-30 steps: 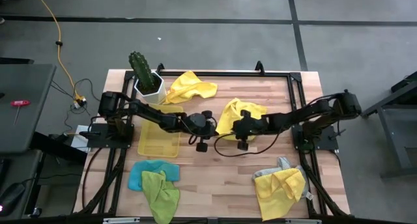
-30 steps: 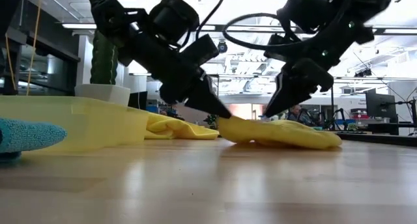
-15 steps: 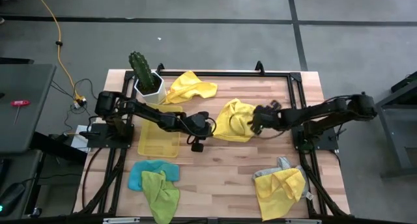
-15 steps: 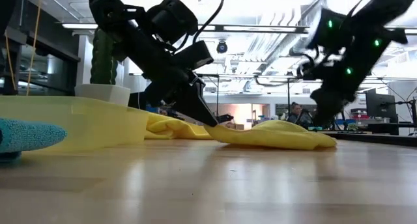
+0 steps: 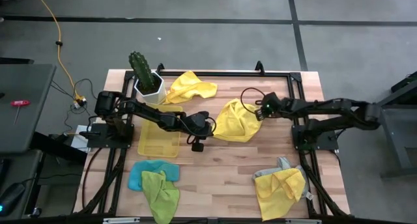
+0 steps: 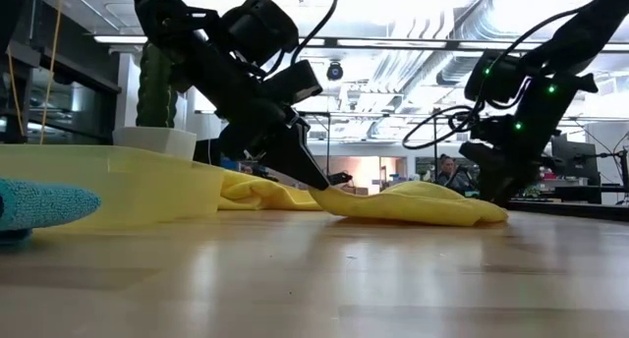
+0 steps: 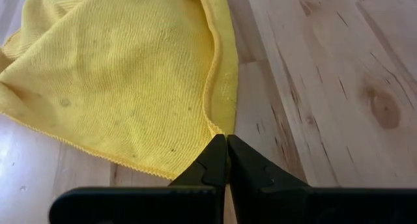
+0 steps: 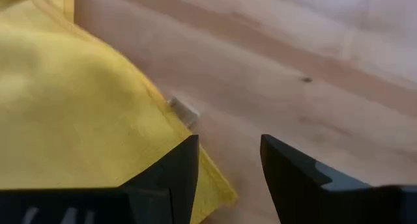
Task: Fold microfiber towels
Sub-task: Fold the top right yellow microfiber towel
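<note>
A bright yellow towel (image 5: 236, 121) lies spread on the middle of the wooden table; it also shows in the low view (image 6: 413, 202). My left gripper (image 5: 212, 127) is at the towel's left corner, low to the table and shut on it. My right gripper (image 5: 260, 111) is open at the towel's far right edge (image 8: 195, 152), one finger over the cloth and one over bare wood. My left gripper pinches the towel's left corner (image 7: 219, 127) between its two fingertips, coming slanting down from the table's left. The corner is a little above the table and the rest of the towel lies slack on the table. Whether my right gripper touches the towel I cannot tell.
A cactus in a white pot (image 5: 146, 76) and another yellow towel (image 5: 189, 86) are at the far left. A translucent yellow tray (image 5: 159, 140) lies by the left arm. Blue (image 5: 140, 174) and green (image 5: 163, 193) towels lie near left; yellow (image 5: 280, 188) and grey (image 5: 283, 164) towels lie near right.
My right gripper has drawn back from over the towel's middle toward the table's right and far edges, and now stands at the towel's far right edge. The towel has kept about the same shape. My left gripper has sunk a little and kept its corner.
</note>
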Available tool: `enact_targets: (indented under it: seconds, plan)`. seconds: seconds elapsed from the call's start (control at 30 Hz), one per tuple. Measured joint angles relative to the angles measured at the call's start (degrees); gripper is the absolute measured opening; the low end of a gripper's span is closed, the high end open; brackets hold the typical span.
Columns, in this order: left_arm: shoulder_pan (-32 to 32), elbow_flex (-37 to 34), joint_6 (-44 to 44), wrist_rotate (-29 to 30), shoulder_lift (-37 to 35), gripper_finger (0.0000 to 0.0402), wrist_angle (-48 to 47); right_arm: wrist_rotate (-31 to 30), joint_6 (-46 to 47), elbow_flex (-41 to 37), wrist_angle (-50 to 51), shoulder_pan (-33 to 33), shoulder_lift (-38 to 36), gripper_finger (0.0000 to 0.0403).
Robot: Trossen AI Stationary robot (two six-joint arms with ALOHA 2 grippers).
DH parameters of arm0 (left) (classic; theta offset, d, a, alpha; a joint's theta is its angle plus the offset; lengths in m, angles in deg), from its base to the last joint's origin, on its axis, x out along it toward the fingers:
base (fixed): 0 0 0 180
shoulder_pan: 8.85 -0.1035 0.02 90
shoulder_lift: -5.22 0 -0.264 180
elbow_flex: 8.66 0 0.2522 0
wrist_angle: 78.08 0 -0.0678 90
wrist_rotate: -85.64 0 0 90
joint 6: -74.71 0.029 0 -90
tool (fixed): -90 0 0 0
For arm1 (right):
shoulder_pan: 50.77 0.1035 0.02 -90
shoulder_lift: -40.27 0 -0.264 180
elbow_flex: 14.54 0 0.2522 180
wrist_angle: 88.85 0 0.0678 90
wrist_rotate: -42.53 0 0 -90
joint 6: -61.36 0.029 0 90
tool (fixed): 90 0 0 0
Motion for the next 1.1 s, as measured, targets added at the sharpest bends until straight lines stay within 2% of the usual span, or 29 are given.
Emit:
enact_targets:
  seconds: [0.23, 0.5, 0.7, 0.83, 1.03, 1.1]
  plan:
    - [0.00, 0.00, 0.05, -0.39, 0.00, 0.0000, -0.04, 6.34, -0.64, -0.02, 1.06, -0.98, -0.02, 0.0144]
    - [0.00, 0.00, 0.09, -0.42, 0.02, 0.0000, -0.04, 6.48, -0.46, -0.04, 2.92, -0.97, -0.02, 0.0144]
    - [0.00, 0.00, 0.09, -0.42, 0.02, 0.0000, 0.00, 9.34, -0.71, -0.04, 3.02, -0.97, -0.02, 0.0137]
    - [0.00, 0.00, 0.09, -0.42, 0.04, 0.0000, 0.01, 9.48, -1.08, -0.04, 3.47, -0.97, 0.00, 0.0102]
    - [0.00, 0.00, 0.11, -0.28, 0.04, 0.0000, 0.01, 9.71, -2.17, -0.04, 4.44, -0.97, -0.02, 0.0013]
    - [0.00, 0.00, 0.13, 0.13, 0.04, 0.0000, 0.03, 10.20, -2.61, -0.04, 4.42, -0.97, -0.07, 0.0007]
